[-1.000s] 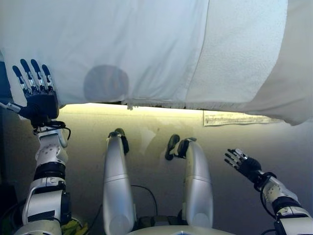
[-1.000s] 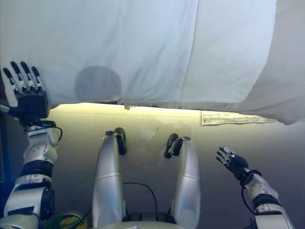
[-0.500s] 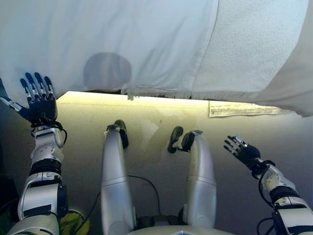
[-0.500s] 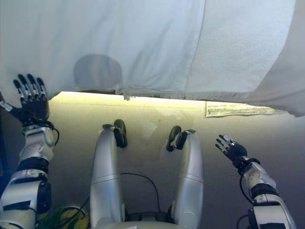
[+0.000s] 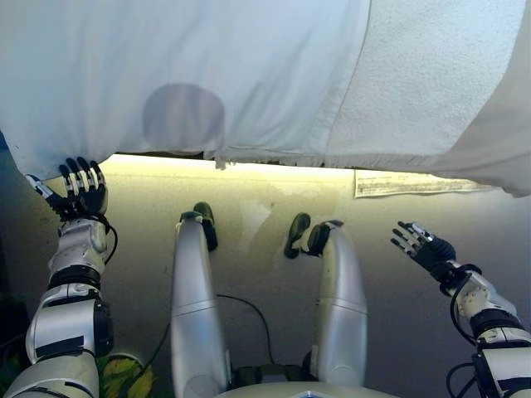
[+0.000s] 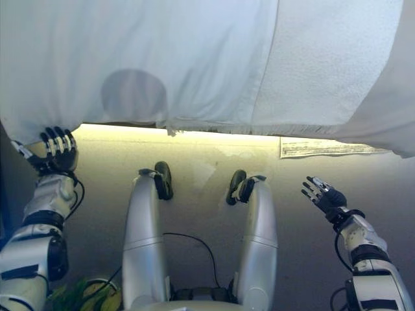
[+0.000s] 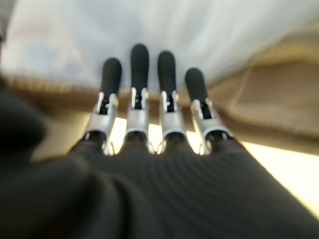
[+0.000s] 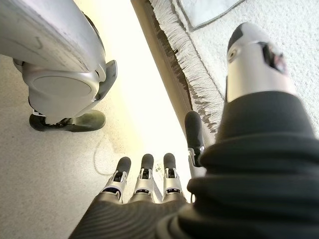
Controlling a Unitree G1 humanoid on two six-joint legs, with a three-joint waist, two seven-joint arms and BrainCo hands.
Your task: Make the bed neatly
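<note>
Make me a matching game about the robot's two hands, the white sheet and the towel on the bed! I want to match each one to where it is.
Things:
1. left robot hand
2. right robot hand
3. white sheet
4. towel

Places:
A. over the bed's right part, beside the sheet
B. in the air above the floor, away from the bed
C. at the sheet's hanging lower left corner
D. spread over the bed's left and middle, edge hanging down

Pairs: 1-C, 2-B, 3-D, 4-A

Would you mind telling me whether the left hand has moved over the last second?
Yes. The left hand has dropped from over the sheet to just below its hanging edge.
</note>
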